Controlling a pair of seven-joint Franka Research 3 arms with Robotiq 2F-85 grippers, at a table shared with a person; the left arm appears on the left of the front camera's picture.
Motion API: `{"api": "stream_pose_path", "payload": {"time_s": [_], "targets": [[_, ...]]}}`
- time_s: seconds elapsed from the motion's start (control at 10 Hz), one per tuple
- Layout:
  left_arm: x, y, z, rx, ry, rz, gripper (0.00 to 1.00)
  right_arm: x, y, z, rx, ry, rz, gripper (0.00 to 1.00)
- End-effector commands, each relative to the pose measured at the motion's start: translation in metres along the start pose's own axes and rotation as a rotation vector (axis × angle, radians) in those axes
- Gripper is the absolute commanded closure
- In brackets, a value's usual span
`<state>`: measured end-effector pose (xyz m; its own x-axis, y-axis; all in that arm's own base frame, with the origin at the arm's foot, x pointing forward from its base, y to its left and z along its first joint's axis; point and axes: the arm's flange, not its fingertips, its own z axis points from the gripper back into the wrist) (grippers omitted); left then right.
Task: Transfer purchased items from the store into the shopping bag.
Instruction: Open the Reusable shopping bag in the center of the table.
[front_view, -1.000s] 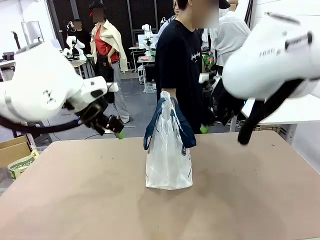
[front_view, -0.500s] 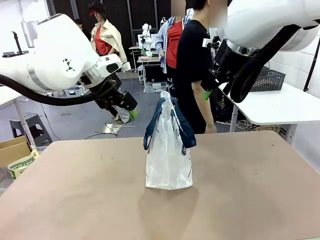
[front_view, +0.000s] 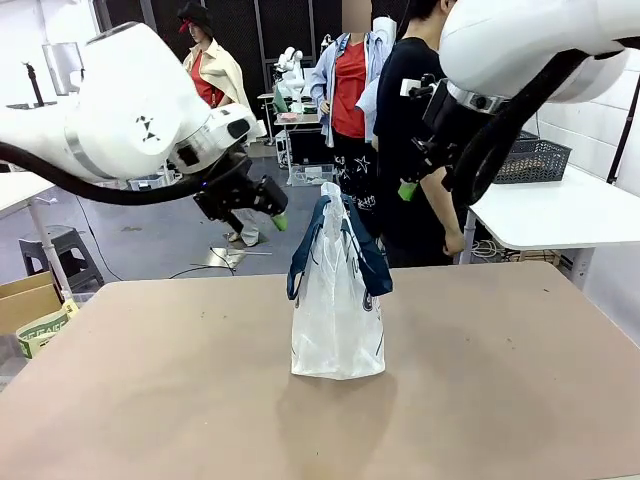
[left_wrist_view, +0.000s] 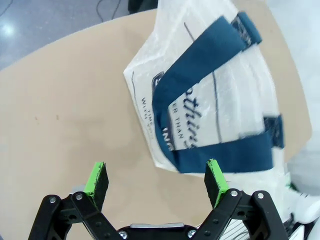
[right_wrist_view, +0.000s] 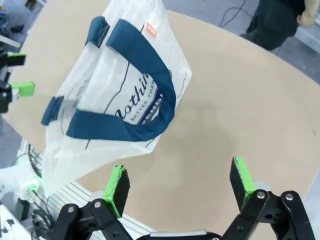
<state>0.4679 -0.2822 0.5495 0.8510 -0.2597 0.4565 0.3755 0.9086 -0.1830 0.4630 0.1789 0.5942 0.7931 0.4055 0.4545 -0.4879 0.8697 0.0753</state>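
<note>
The shopping bag (front_view: 337, 300) stands upright in the middle of the brown table (front_view: 150, 400), a translucent white tote whose navy strap handles (front_view: 365, 255) droop over its top and down both sides. The bag mouth is pinched narrow at the top, and what lies inside cannot be made out. Up at about ten o'clock from the bag, the left hand (front_view: 272, 212) hangs in the air above the far edge of the table, clear of the bag. From its wrist camera its green pads (left_wrist_view: 98, 179) stand wide apart with nothing between them, so it is released, and the bag lies beyond them toward one o'clock, its navy lettering readable in part. At about one o'clock from the bag, higher than the left, the right hand (front_view: 410, 185) hovers in front of a person (front_view: 410, 110) in a black T-shirt who stands behind the table's far edge. Its own view shows the fingers (right_wrist_view: 119, 186) spread and empty too, with the bag off toward eleven o'clock. Away at two o'clock, well apart from all this, the dark grey lattice basket (front_view: 535, 160) sits on a white side table (front_view: 550, 215).
</note>
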Motion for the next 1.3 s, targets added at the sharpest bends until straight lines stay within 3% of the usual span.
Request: {"api": "stream_pose_path", "payload": {"time_s": [0.0,0.3,0.4,0.5,0.6,0.7,0.9,1.2], "targets": [[0.03,-0.023,0.003,0.053,-0.022,0.087,0.0,0.048,-0.005,-0.007,0.05,0.032,-0.071,0.0],[0.057,-0.034,-0.006,0.028,-0.004,0.095,0.0,0.1,-0.015,-0.02,0.084,0.098,-0.013,0.0],[0.034,-0.028,0.007,0.016,-0.037,0.084,0.0,0.061,-0.007,-0.016,0.032,0.025,-0.051,0.0],[0.034,-0.028,0.007,0.016,-0.037,0.084,0.0,0.061,-0.007,-0.016,0.032,0.025,-0.051,0.0],[0.047,-0.031,-0.001,0.01,-0.027,0.085,0.0,0.086,-0.01,-0.024,0.05,0.051,-0.043,0.0],[0.051,-0.043,-0.01,-0.022,0.024,0.102,0.0,0.096,-0.012,-0.035,0.085,0.066,-0.114,0.0],[0.056,-0.053,-0.012,-0.059,0.031,0.177,0.0,0.119,-0.015,-0.052,0.154,0.079,-0.262,0.0],[0.058,-0.049,-0.019,-0.122,0.099,0.221,0.0,0.133,-0.021,-0.074,0.213,0.132,-0.315,0.0]]}}
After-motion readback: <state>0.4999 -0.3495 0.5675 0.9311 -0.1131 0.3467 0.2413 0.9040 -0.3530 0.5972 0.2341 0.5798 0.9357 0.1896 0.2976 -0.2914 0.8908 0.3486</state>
